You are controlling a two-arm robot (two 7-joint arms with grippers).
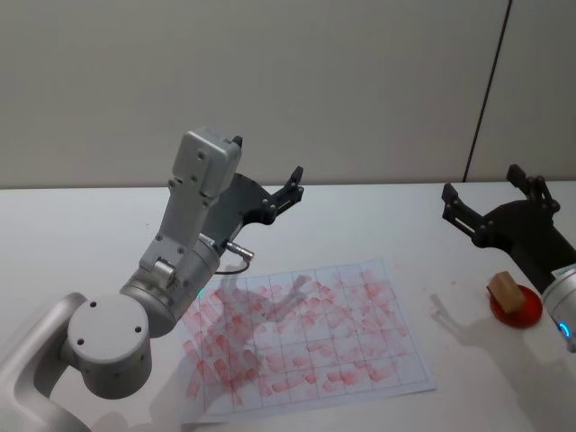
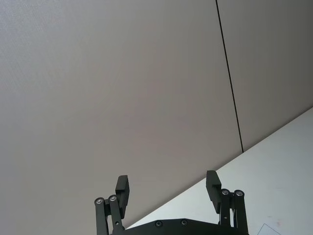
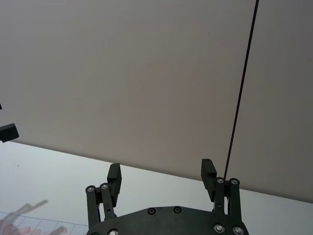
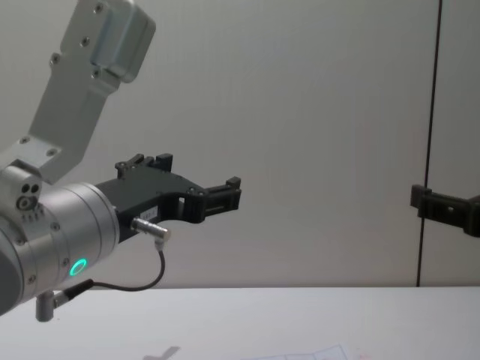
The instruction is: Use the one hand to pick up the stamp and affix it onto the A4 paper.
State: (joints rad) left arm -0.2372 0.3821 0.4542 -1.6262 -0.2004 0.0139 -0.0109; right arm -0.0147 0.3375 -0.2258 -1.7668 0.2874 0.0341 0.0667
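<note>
Head view shows the stamp (image 1: pixel 506 292) on a red pad (image 1: pixel 529 314), right gripper (image 1: pixel 481 183) nearby.

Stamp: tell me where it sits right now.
In the head view, the stamp stands on a red pad on the robot's right, just right of the A4 paper. The open right gripper hangs in the air beyond it.

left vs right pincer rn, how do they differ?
Position: the left pincer hangs by the far left side of the A4 paper; the right pincer hangs right of the sheet, beyond the stamp.
Arm light: the left arm's ring light is green, the right arm's ring light blue.
Shared: both pincers are open, empty, raised off the table and aimed at the wall.
</note>
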